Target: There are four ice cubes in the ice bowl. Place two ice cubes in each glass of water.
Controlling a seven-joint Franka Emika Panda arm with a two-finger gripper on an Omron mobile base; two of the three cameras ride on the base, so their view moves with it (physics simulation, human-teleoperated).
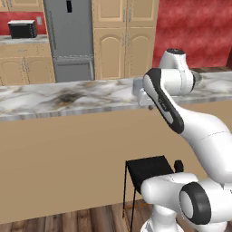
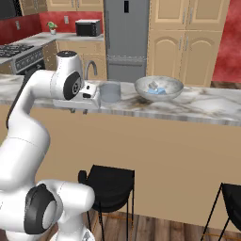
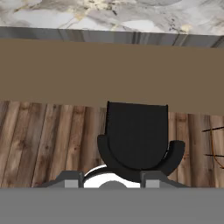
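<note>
The mottled grey ice bowl (image 2: 172, 89) stands on the marble counter with pale blue ice cubes (image 2: 157, 90) in its middle. A translucent grey-blue glass of water (image 2: 110, 92) stands to the left of the bowl. My gripper (image 2: 79, 111) hangs at the counter's near edge, left of that glass, and points down. In the hand view my gripper (image 3: 111, 177) faces the floor, with its fingertips (image 3: 72, 177) apart and nothing between them. In the left base view my gripper (image 1: 147, 107) sits just in front of the counter edge. The glass is hidden there.
The marble counter (image 2: 207, 108) runs across both base views above a tan front panel (image 1: 63, 149). A black stool (image 3: 136, 131) stands on the wood floor right below the hand, and a second stool (image 2: 230, 197) stands at the right. A faucet (image 2: 89, 69) rises behind the hand.
</note>
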